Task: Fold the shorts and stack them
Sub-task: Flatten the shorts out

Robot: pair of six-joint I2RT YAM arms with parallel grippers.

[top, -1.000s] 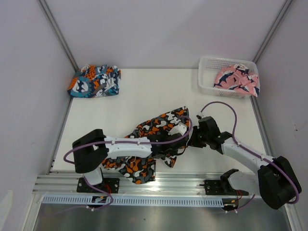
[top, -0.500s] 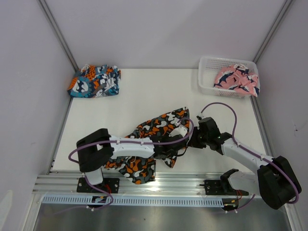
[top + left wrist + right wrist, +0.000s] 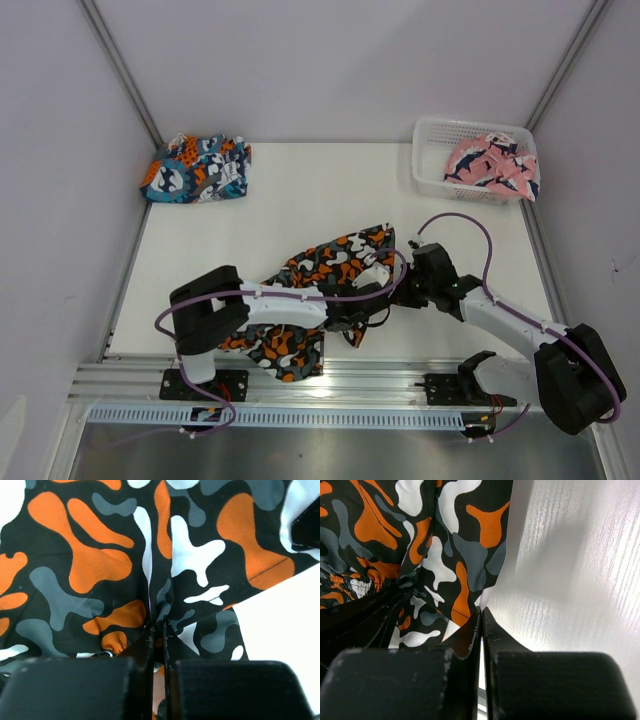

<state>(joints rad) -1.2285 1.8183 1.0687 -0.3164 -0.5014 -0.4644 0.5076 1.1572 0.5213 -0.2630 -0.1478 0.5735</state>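
Observation:
The orange-black-white camouflage shorts (image 3: 325, 262) lie rumpled in the middle of the table, partly under my left arm. My left gripper (image 3: 352, 318) sits at their near right part. In the left wrist view its jaws are shut on a raised fold of the camouflage shorts (image 3: 95, 565), pinched at the left gripper's tips (image 3: 157, 630). My right gripper (image 3: 398, 292) meets the cloth's right edge. Seen from its wrist, the right gripper (image 3: 481, 612) is shut with a hem corner of the camouflage shorts (image 3: 445, 545) at its tips. Blue-teal-orange shorts (image 3: 195, 168) lie folded at the back left.
A white mesh basket (image 3: 470, 122) stands at the back right with pink-navy-white shorts (image 3: 490, 165) hanging over its rim. Grey walls close in the table's left, back and right sides. An aluminium rail (image 3: 330, 378) runs along the near edge.
My left gripper has closed on the camouflage fabric, and the left arm's elbow has shifted a little to the right. The right arm has stayed put.

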